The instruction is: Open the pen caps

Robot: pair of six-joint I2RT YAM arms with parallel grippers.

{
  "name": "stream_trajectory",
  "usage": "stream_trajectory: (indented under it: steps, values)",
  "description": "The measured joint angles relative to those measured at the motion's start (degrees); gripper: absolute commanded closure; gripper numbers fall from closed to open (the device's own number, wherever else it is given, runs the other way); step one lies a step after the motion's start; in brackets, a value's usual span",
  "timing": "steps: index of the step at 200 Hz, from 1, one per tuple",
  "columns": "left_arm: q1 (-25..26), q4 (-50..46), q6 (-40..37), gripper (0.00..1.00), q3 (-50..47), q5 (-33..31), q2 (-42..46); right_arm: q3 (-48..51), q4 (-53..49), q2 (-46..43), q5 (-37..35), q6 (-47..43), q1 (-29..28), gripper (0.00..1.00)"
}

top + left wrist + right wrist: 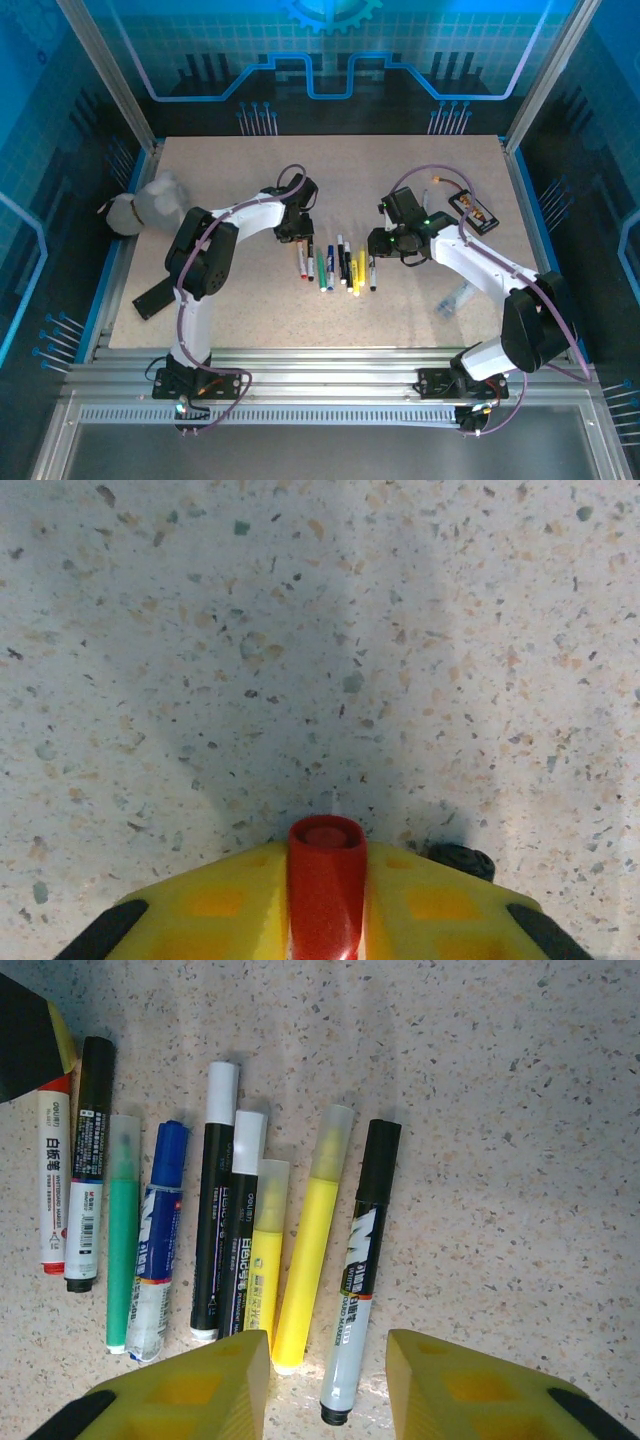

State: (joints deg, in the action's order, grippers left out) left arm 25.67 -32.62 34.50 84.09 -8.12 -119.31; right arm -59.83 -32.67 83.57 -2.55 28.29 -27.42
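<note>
Several marker pens (338, 267) lie side by side mid-table. In the left wrist view my left gripper (327, 852) is shut on the red pen cap (327, 890), which points away from the camera between the yellow fingers (215, 905). From above, that gripper (293, 228) sits at the far-left end of the row. My right gripper (328, 1360) stands open, its fingers either side of the tail of a grey-bodied marker (352, 1300) with a black cap (381, 1160). Beside it lie caps in translucent yellow (336, 1135), white (222, 1085), blue (171, 1145) and green (124, 1140).
A flat black device with an orange label (472, 210) lies at the back right. A crumpled white bundle (145, 205) sits at the left edge and a black flat piece (155, 297) near the left front. A clear plastic item (452, 298) lies right of the pens.
</note>
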Motion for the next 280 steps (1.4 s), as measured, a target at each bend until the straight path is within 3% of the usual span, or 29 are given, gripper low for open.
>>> stream_trajectory:
  steps: [43, 67, 102, 131, 148, 187, 238, 280]
  values:
    - [0.00, -0.55, -0.15, 0.88, 0.63, -0.02, -0.22, 0.44, 1.07, 0.13, 0.48, 0.02, 0.00, 0.63]
    - [-0.13, -0.79, -0.17, 1.00, 0.81, 0.02, -0.22, 0.55, 2.08, 0.90, 1.62, 0.26, -0.02, 0.64]
    - [-0.63, -1.60, -0.57, 1.00, 1.22, 0.35, -0.11, 0.66, 4.79, 1.97, 4.68, 1.31, -0.28, 0.63]
    - [-1.68, -2.75, -1.18, 1.00, 1.25, 0.63, 2.45, 1.44, 9.92, 2.08, 10.25, 3.28, -1.01, 0.55]
    - [-2.14, -2.64, -1.07, 1.00, 1.14, 2.34, 5.88, 1.68, 13.35, 2.82, 13.92, 4.85, -1.53, 0.48]
    - [-1.88, 0.26, 1.03, 1.00, -0.85, 8.35, 13.25, 1.79, 20.59, 5.75, 20.13, 7.50, -3.30, 0.43]
    - [0.68, 2.12, 3.15, 1.00, -1.11, 12.50, 13.75, 3.87, 33.44, 8.04, 27.32, 13.07, -3.78, 0.44]
    - [1.70, 2.69, 4.11, 1.00, -1.11, 13.79, 13.75, 3.80, 35.93, 11.28, 28.74, 14.40, -5.25, 0.46]
